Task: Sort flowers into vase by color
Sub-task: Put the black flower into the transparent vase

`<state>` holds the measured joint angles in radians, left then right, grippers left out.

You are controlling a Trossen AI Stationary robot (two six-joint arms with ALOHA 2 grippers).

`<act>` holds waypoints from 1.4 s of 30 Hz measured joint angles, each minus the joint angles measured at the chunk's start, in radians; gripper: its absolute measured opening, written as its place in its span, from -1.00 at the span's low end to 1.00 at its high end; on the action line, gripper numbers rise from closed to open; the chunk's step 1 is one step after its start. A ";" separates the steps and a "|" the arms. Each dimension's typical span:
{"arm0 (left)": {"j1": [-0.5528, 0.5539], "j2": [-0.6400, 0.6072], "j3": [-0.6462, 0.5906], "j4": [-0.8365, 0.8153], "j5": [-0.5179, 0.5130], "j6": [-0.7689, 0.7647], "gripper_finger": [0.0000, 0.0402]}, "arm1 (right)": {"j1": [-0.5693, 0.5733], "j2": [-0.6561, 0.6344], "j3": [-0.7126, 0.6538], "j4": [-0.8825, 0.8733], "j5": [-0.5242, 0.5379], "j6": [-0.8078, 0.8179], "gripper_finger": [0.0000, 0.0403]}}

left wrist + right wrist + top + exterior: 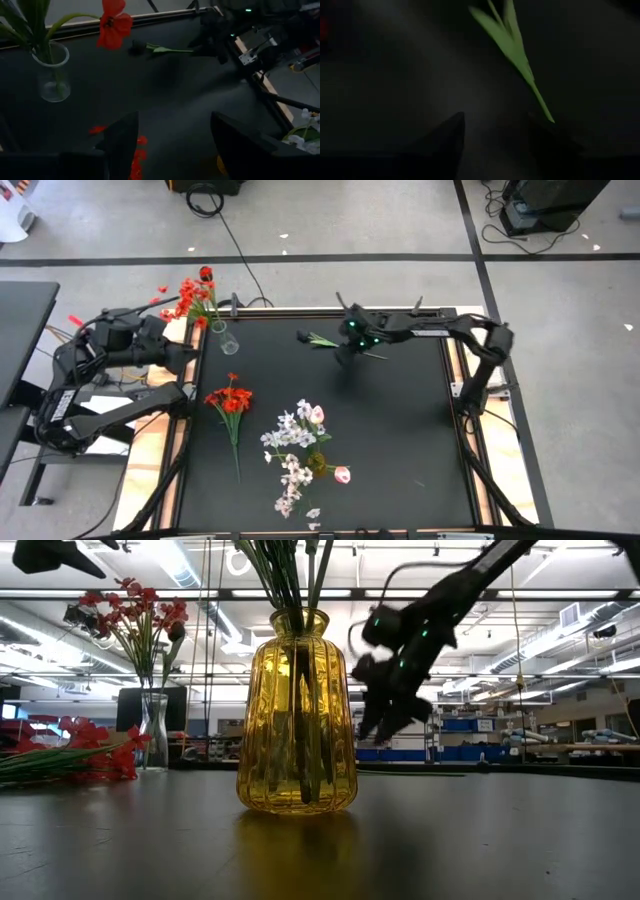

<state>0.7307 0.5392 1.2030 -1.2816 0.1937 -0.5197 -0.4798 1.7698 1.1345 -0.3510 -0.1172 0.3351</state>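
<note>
The right gripper [345,352], fingers apart and empty, is hovering over a light, floppy flower [318,339] at the table's far side; its thin stem looks the place to pinch.

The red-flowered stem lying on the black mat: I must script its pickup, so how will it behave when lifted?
The red-flowered thin green stem probably droops: long, slender, blossoms clustered at one end. Likely light, sliding easily on the black mat. Its petals look delicate, so grip the stalk.
</note>
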 joint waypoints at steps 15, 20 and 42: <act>0.000 0.080 0.000 0.000 -0.010 0.012 0.26 | -0.021 0.328 0.394 -0.329 0.073 -0.314 -0.26; 0.000 0.083 0.000 -0.002 -0.010 0.010 0.26 | -0.035 0.404 0.476 -0.426 0.074 -0.343 -0.41; 0.000 0.083 0.000 -0.002 -0.039 -0.015 0.26 | -0.051 0.319 0.501 -0.468 -0.028 -0.299 -0.99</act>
<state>0.7307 0.6220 1.2030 -1.2832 0.1551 -0.5350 -0.5309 2.0889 1.6352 -0.8190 -0.1454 0.0357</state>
